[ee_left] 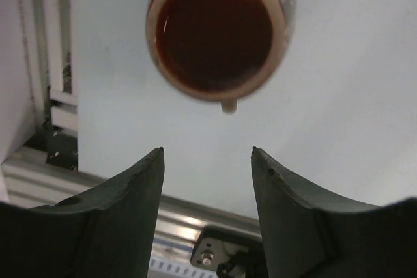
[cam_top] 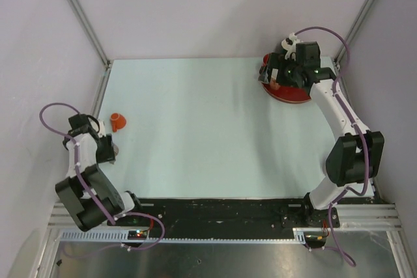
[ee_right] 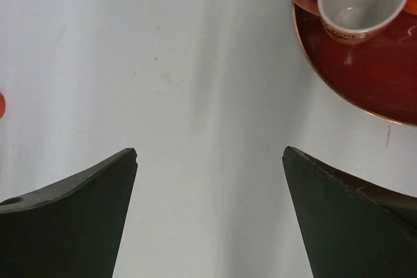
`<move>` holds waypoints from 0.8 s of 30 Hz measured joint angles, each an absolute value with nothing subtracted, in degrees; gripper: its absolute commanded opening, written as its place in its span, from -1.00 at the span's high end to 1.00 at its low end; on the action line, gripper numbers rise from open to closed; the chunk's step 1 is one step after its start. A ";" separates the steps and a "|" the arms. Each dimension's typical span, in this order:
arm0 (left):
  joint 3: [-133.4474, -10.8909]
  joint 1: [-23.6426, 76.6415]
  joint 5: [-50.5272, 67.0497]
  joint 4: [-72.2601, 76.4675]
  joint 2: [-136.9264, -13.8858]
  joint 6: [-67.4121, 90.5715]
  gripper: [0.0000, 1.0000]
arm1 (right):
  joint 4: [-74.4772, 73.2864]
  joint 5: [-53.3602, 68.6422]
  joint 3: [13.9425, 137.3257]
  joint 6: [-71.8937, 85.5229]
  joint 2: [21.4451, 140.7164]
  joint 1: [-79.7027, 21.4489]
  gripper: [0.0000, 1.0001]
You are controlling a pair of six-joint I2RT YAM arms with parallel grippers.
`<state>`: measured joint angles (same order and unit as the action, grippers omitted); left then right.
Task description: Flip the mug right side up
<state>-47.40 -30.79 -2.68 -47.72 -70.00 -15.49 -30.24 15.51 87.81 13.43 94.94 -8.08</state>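
Overhead view: small orange ceramic mug (cam_top: 118, 121) on pale table (cam_top: 195, 128), far left edge. Left wrist view: left gripper (ee_left: 207, 154) partly spread, empty; mug just ahead, untouched, mouth facing it. Right wrist view: right gripper (ee_right: 210, 153) wide apart, empty.

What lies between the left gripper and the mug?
Only bare table separates the left gripper from the mug, clearest in the left wrist view.
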 measured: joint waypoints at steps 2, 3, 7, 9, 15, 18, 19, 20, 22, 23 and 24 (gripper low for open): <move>-45.45 -31.66 -1.85 -44.51 -72.49 -15.57 -0.22 | -30.11 15.46 87.81 13.43 94.06 -8.97 -0.99; -44.64 -31.88 -1.26 -42.96 -73.43 -15.57 -0.20 | -30.11 15.44 87.81 13.43 93.69 -9.26 -0.99; -43.18 -32.01 -0.03 -37.85 -77.30 -15.53 -0.17 | -30.13 15.11 87.81 13.04 92.20 -10.07 -0.99; -43.31 -32.01 0.47 -35.55 -79.07 -15.64 -0.17 | -30.20 14.59 87.81 12.51 91.74 -10.13 -0.99; -44.95 -31.46 0.73 -32.32 -82.70 -17.12 0.32 | -30.41 12.91 87.61 11.29 91.20 -10.07 -0.99; -46.35 -31.24 0.62 -31.11 -84.03 -17.50 0.83 | -30.41 12.58 86.98 11.27 90.91 -10.00 -0.99; -46.76 -31.22 0.60 -30.65 -84.55 -17.85 0.91 | -30.48 12.49 86.85 11.27 90.85 -10.00 -0.99; -47.11 -31.18 0.73 -30.52 -85.03 -18.06 0.96 | -30.55 12.45 86.74 11.27 90.83 -10.00 -0.99; -47.72 -31.09 0.86 -30.48 -85.30 -18.06 0.98 | -30.59 12.43 86.65 11.27 90.83 -10.00 -0.99; -47.83 -31.07 0.99 -30.48 -85.32 -18.02 0.99 | -30.61 12.38 86.61 11.27 90.78 -10.00 -0.99; -47.94 -31.05 1.28 -30.52 -85.32 -18.02 0.99 | -30.63 12.36 86.54 11.27 90.72 -10.00 -0.99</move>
